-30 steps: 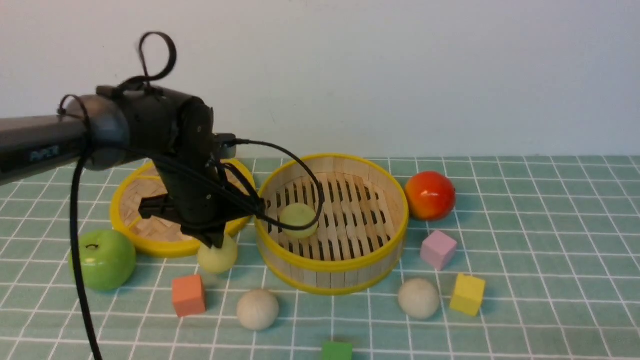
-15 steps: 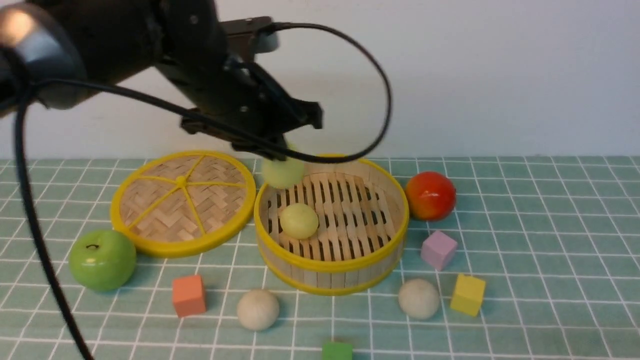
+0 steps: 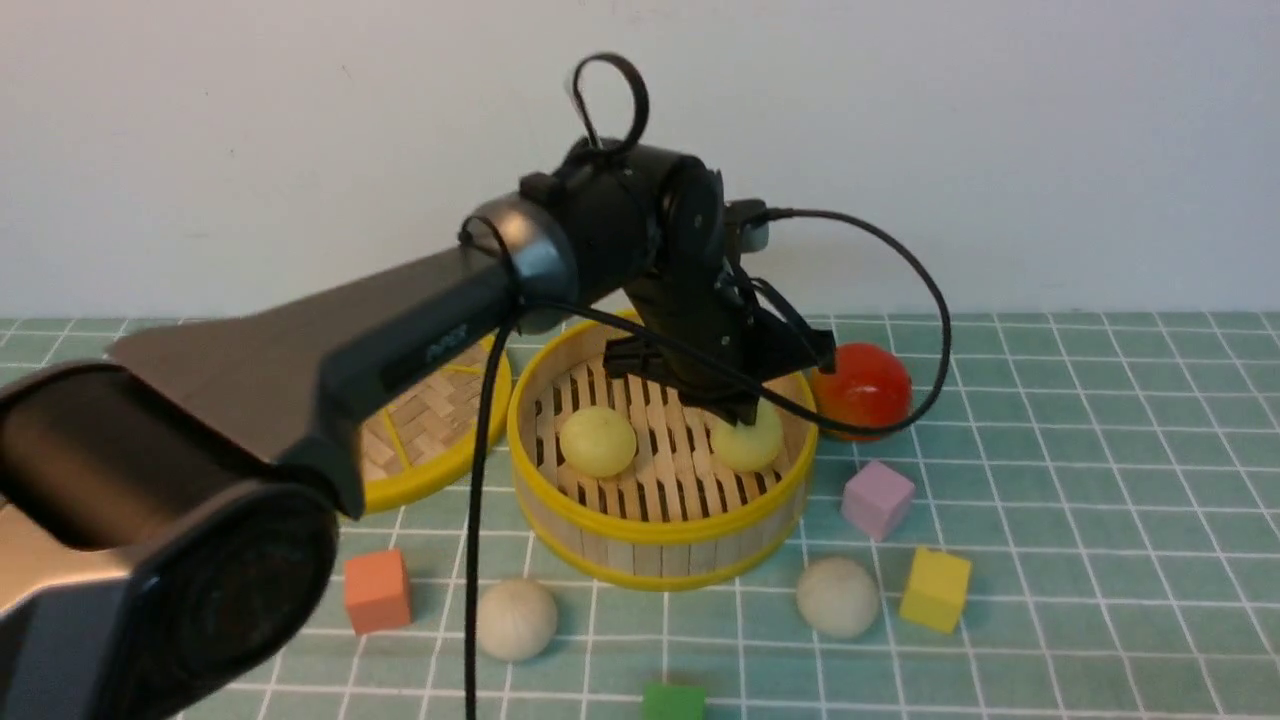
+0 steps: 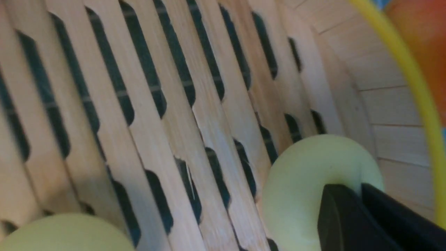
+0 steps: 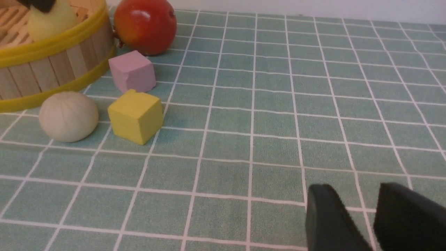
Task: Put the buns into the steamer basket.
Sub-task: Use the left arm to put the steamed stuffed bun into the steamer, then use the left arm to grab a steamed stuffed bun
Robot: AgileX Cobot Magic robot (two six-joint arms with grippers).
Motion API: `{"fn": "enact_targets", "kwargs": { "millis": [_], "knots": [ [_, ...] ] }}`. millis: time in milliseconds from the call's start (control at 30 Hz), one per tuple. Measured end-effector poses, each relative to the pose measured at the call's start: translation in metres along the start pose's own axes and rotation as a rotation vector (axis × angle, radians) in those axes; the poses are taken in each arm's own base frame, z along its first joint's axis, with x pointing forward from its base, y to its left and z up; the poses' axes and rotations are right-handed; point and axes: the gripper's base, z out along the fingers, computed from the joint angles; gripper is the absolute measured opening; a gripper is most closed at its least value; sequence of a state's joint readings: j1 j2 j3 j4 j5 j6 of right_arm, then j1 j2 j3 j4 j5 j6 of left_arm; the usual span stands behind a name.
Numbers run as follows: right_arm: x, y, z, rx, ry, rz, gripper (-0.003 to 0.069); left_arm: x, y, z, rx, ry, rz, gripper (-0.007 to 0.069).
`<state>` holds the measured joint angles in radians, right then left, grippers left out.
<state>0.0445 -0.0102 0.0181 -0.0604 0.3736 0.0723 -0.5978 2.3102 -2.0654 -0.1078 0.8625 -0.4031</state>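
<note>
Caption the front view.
Left gripper holds a pale yellow-green bun inside the round bamboo steamer basket beside a second bun; two off-white buns lie outside.

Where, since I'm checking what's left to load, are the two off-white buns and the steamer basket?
Left off-white bun (image 3: 515, 620): front view, its centre.
Right off-white bun (image 3: 838, 597): front view, its centre.
Steamer basket (image 3: 660, 555): front view, near wall slats.

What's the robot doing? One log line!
left gripper: shut on pale yellow-green bun | where: inside round bamboo steamer basket | right gripper: open
</note>
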Motion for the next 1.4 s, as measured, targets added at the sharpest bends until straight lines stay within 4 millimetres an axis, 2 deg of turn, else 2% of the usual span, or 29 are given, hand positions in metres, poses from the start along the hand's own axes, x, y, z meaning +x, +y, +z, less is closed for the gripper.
{"fn": "enact_targets", "kwargs": {
  "millis": [67, 200, 300, 333, 433, 467, 533, 600, 633, 667, 700, 733, 800, 900, 967, 1000, 1033, 1133, 1167, 1200, 1333, 1400],
  "knots": [
    [0.000, 0.000, 0.000, 0.000, 0.000, 0.000, 0.0239, 0.001, 0.001, 0.006, -0.004, 0.008, -0.001, 0.0050],
    [0.000, 0.000, 0.000, 0.000, 0.000, 0.000, 0.0239, 0.000, 0.000, 0.004, -0.005, 0.013, 0.000, 0.0153],
    [0.000, 0.000, 0.000, 0.000, 0.000, 0.000, 0.0239, 0.001, 0.000, 0.000, -0.021, 0.052, 0.003, 0.0330],
    [0.000, 0.000, 0.000, 0.000, 0.000, 0.000, 0.0239, 0.001, 0.000, -0.001, -0.023, 0.056, 0.003, 0.0330],
    [0.000, 0.000, 0.000, 0.000, 0.000, 0.000, 0.0239, 0.003, 0.000, -0.019, -0.060, 0.113, 0.015, 0.0454],
    [0.000, 0.000, 0.000, 0.000, 0.000, 0.000, 0.0239, 0.003, 0.000, -0.020, -0.061, 0.114, 0.016, 0.0459],
    [0.000, 0.000, 0.000, 0.000, 0.000, 0.000, 0.0239, 0.001, 0.000, -0.046, -0.092, 0.116, 0.037, 0.0488],
    [0.000, 0.000, 0.000, 0.000, 0.000, 0.000, 0.0239, -0.003, -0.002, -0.080, -0.123, 0.095, 0.059, 0.0493],
    [0.000, 0.000, 0.000, 0.000, 0.000, 0.000, 0.0239, -0.003, -0.002, -0.084, -0.126, 0.092, 0.061, 0.0493],
    [0.000, 0.000, 0.000, 0.000, 0.000, 0.000, 0.0239, -0.006, -0.002, -0.115, -0.147, 0.048, 0.079, 0.0493],
    [0.000, 0.000, 0.000, 0.000, 0.000, 0.000, 0.0239, -0.006, -0.002, -0.119, -0.148, 0.041, 0.081, 0.0493],
    [0.000, 0.000, 0.000, 0.000, 0.000, 0.000, 0.0239, -0.006, -0.001, -0.144, -0.163, -0.001, 0.094, 0.0489],
    [0.000, 0.000, 0.000, 0.000, 0.000, 0.000, 0.0239, -0.003, 0.001, -0.176, -0.182, -0.047, 0.107, 0.0475],
    [0.000, 0.000, 0.000, 0.000, 0.000, 0.000, 0.0239, 0.014, 0.010, -0.225, -0.209, -0.104, 0.110, 0.0434],
    [0.000, 0.000, 0.000, 0.000, 0.000, 0.000, 0.0239, 0.028, 0.017, -0.246, -0.216, -0.116, 0.096, 0.0407],
    [0.000, 0.000, 0.000, 0.000, 0.000, 0.000, 0.0239, 0.037, 0.020, -0.259, -0.214, -0.128, 0.087, 0.0388],
    [0.000, 0.000, 0.000, 0.000, 0.000, 0.000, 0.0239, 0.055, 0.029, -0.268, -0.217, -0.119, 0.066, 0.0362],
    [0.000, 0.000, 0.000, 0.000, 0.000, 0.000, 0.0239, 0.085, 0.043, -0.277, -0.200, -0.141, 0.022, 0.0313],
    [0.000, 0.000, 0.000, 0.000, 0.000, 0.000, 0.0239, 0.088, 0.044, -0.278, -0.199, -0.141, 0.023, 0.0309],
    [0.000, 0.000, 0.000, 0.000, 0.000, 0.000, 0.0239, 0.107, 0.054, -0.278, -0.187, -0.152, -0.003, 0.0281],
    [0.000, 0.000, 0.000, 0.000, 0.000, 0.000, 0.0239, 0.140, 0.072, -0.253, -0.196, -0.115, -0.035, 0.0256],
    [0.000, 0.000, 0.000, 0.000, 0.000, 0.000, 0.0239, 0.153, 0.080, -0.230, -0.214, -0.068, -0.063, 0.0251]
  ]
}}
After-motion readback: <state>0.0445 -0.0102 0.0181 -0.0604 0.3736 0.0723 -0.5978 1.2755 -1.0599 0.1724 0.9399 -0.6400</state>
